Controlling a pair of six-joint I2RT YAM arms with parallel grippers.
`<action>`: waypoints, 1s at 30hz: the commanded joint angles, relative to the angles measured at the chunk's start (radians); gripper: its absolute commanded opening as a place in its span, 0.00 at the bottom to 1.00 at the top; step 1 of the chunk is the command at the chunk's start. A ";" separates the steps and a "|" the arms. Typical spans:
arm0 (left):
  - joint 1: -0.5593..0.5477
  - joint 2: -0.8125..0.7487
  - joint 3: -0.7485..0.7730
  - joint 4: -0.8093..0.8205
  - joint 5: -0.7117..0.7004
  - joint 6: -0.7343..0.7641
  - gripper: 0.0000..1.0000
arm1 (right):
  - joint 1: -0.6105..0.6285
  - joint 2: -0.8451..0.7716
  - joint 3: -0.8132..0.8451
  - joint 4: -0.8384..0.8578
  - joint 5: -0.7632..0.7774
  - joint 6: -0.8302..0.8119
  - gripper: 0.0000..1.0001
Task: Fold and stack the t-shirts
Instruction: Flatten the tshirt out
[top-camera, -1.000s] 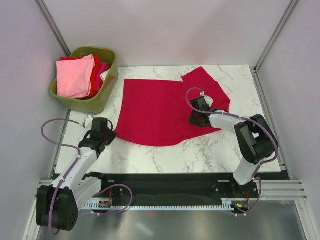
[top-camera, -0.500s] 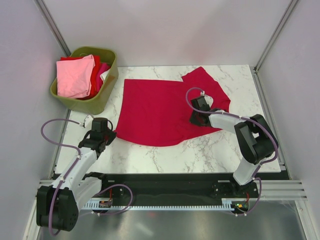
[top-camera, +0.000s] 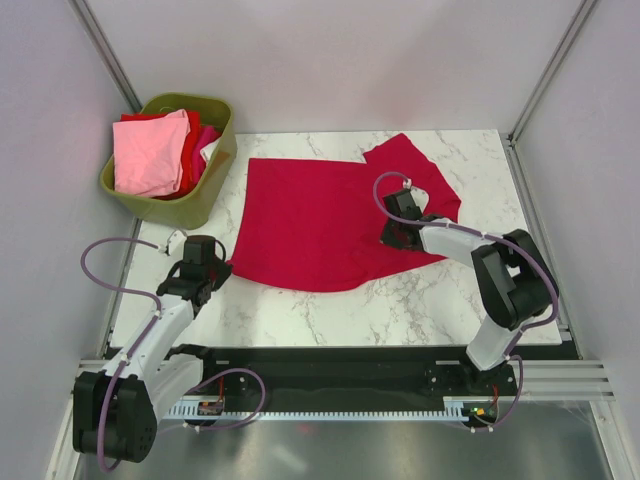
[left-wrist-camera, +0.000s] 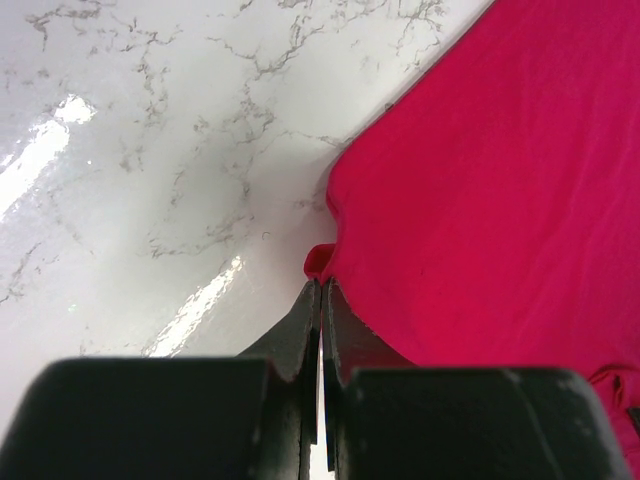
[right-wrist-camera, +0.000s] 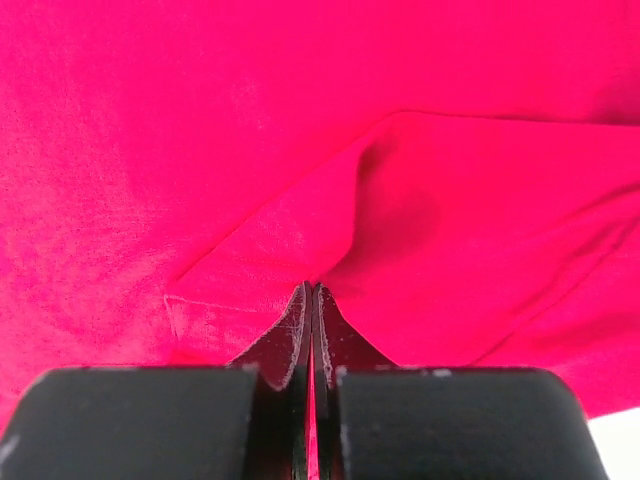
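Top external view, lower frame: the left end effector (top-camera: 222, 268) is clamped on the lower-left hem corner of the crimson t-shirt (top-camera: 310, 220), and the right end effector (top-camera: 393, 238) pinches its cloth at mid-right. It lies spread and unfolded on the marble bench (top-camera: 420, 300), so folding looks barely begun. At upper left, the olive basket (top-camera: 212, 190) holds a pink t-shirt (top-camera: 148, 155) and others, unstacked. Pale walls (top-camera: 350, 60) surround.

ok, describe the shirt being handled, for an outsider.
On the marble table, right of the olive-green basket, a crimson red t-shirt lies spread out. The left gripper pinches its near-left corner, the right gripper a fold farther right. Unlike the light pink shirt, it's outside the basket.
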 joint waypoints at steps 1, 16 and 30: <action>0.006 -0.004 0.002 0.008 -0.037 0.026 0.02 | -0.018 -0.076 0.029 -0.018 0.028 -0.013 0.00; 0.004 -0.033 -0.032 0.003 -0.010 0.009 0.02 | -0.124 -0.676 -0.184 -0.275 0.154 -0.056 0.00; 0.004 -0.032 -0.068 -0.002 0.078 -0.026 0.02 | -0.111 -1.268 -0.345 -0.573 0.113 0.109 0.00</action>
